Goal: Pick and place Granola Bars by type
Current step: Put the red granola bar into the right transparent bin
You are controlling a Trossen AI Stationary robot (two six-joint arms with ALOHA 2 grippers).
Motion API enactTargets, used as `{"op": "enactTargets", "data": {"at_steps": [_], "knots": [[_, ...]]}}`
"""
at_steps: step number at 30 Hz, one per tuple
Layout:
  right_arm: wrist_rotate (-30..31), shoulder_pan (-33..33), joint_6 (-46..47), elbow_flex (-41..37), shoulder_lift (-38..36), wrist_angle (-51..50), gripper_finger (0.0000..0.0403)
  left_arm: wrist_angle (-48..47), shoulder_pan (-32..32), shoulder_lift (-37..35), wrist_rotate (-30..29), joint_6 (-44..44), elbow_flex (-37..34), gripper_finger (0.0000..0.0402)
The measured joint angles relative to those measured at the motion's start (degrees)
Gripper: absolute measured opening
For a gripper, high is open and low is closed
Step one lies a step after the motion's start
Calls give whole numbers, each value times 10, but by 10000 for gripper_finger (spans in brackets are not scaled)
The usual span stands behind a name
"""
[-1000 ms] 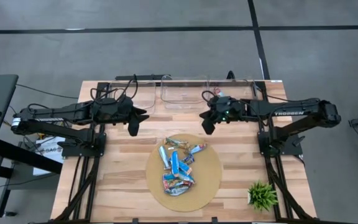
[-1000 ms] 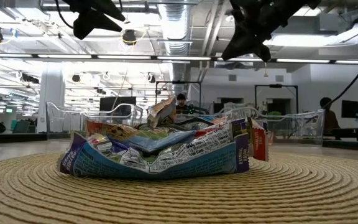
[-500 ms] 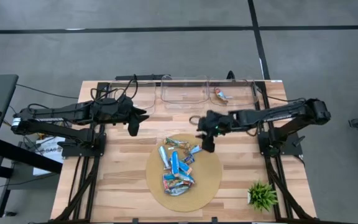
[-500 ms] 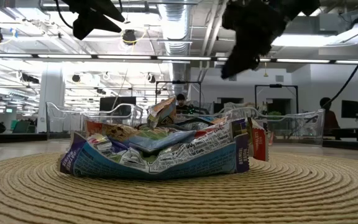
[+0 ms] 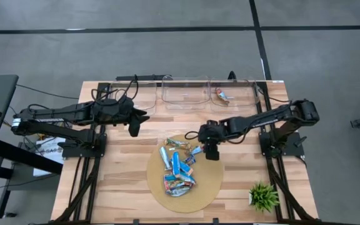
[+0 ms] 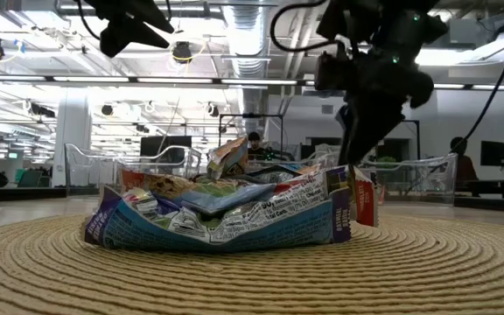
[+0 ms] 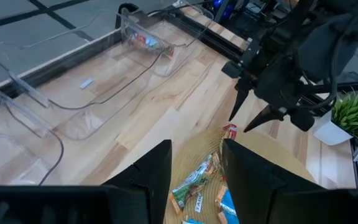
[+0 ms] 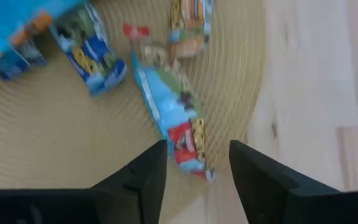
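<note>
Where the round mat (image 5: 211, 181) meets bare table (image 5: 124, 169), the right gripper (image 5: 212, 154) hangs over the pile's far-right edge, jaws spread above a light-blue bar (image 8: 176, 121) with a red end; nothing is between its fingers (image 8: 146, 177). The bars (image 5: 179, 165) lie heaped on the mat: blue-and-white, tan-green and orange wrappers overlapping. In the low view the front wrapper (image 6: 226, 219) shows a white nutrition panel, its print too small to read, and no brand name can be made out. One orange bar (image 5: 222, 95) lies alone in the rightmost bin (image 5: 250, 87). The middle bin (image 5: 185, 94) holds no bars. The left gripper (image 5: 133, 129) waits over the table's far-left part, jaws spread. A small plant (image 5: 264, 195) stands at the near-right corner.
</note>
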Motion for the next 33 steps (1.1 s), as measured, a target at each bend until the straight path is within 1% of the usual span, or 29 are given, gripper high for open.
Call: {"op": "enactTargets", "data": {"at_steps": [6, 14, 17, 19, 21, 23, 33], "knots": [[0, 0, -2, 0, 3, -34, 154, 0, 0, 0, 0, -2, 0, 135], [-2, 0, -44, 0, 9, -43, 146, -2, 0, 0, 0, -2, 0, 135], [-16, 0, -60, 0, 15, -47, 145, -2, 0, 0, 0, -2, 0, 135], [-29, 0, -61, 2, 30, -32, 146, -2, 0, 0, 0, -2, 0, 135], [-30, 0, -65, -1, 35, -49, 146, -2, 0, 0, 0, -2, 0, 135], [-29, 0, -73, 1, 42, -26, 144, -6, 0, 0, 0, -2, 0, 135], [-27, -21, -76, 1, 40, 3, 128, -11, 0, 0, 0, -2, 0, 135]]}}
